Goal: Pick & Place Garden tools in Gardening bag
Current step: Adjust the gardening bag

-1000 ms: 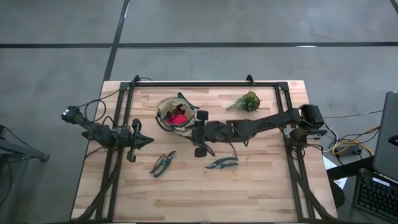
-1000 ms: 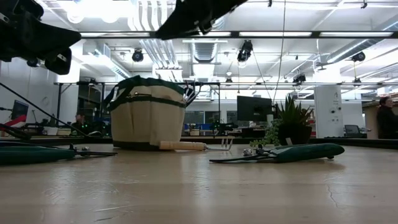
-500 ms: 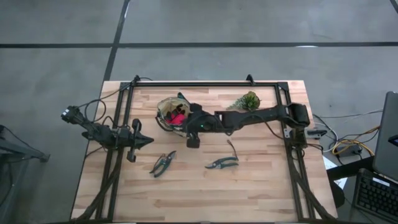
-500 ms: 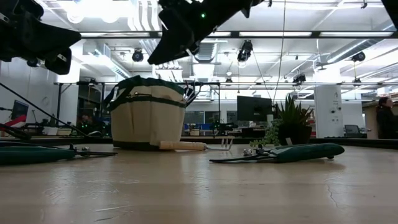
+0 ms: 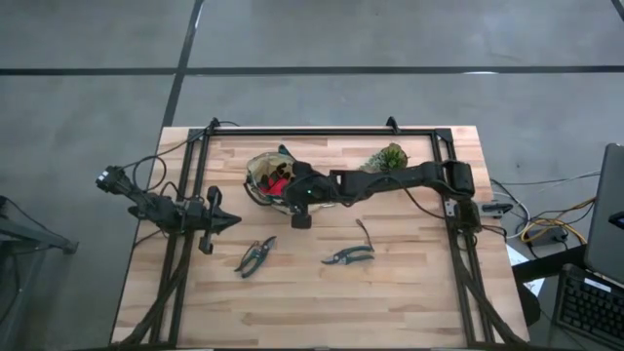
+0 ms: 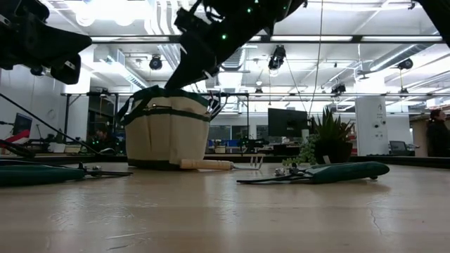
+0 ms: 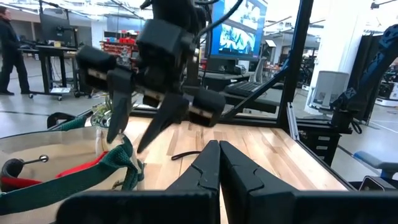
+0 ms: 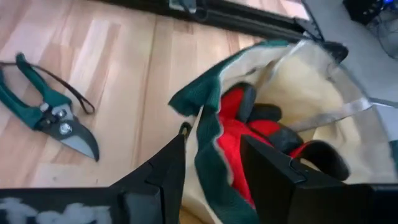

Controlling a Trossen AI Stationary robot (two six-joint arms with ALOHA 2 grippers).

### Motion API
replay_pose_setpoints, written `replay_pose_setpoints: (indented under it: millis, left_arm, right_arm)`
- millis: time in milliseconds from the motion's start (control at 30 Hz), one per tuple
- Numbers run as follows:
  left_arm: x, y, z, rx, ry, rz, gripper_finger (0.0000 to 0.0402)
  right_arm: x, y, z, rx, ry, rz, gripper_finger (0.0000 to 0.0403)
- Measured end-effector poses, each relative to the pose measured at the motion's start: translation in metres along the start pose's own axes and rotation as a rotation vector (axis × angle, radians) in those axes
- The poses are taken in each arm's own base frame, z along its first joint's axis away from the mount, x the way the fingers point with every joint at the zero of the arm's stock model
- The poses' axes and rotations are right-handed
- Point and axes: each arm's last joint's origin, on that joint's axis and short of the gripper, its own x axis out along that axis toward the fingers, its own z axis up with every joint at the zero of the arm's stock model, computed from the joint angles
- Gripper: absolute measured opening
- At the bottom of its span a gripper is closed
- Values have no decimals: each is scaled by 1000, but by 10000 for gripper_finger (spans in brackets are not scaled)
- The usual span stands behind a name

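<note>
High view: the gardening bag (image 5: 270, 179) sits on the wooden tabletop (image 5: 409, 292) in the upper middle of the frame, with a red piece (image 5: 278, 184) visible inside. The right arm stretches from the right side across to the bag, and the right claw (image 5: 297, 195) hangs at the bag's right rim. The left claw (image 5: 216, 221) waits at the left of the frame, clenched with nothing in it. Two pruning shears lie below the bag: one (image 5: 254, 255) lower left of centre, the other (image 5: 348, 256) just right of it. A thin cord (image 5: 365, 232) lies just above the second shears. A small green plant (image 5: 386, 158) stands in the upper right.

Low view: the bag stands left of centre, and the right arm comes down over its top. Green-handled shears (image 6: 330, 172) lie at the right.

Left wrist view: the left claw's fingers (image 7: 214, 163) are pressed together at the bottom; the right claw (image 7: 137, 127) hangs released above the bag's green trim.

Right wrist view: the right claw's two fingers (image 8: 273, 165) stand apart astride the bag's green rim, clamping nothing. The red piece lies inside, and shears (image 8: 53, 112) lie on the tabletop at the left.
</note>
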Motion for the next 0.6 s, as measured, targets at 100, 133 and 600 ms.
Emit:
replay_pose_setpoints:
  millis: [100, 133, 600]
  left_arm:
    - [0, 0, 0, 0, 0, 0, 5]
    - [0, 0, 0, 0, 0, 0, 5]
    - [0, 0, 0, 0, 0, 0, 5]
  right_arm:
    - [-2, -1, 0, -5, 14, 1, 123]
    - [-2, -2, -2, -11, 31, 4, 114]
    - [-11, -6, -21, -331, 249, 47, 10]
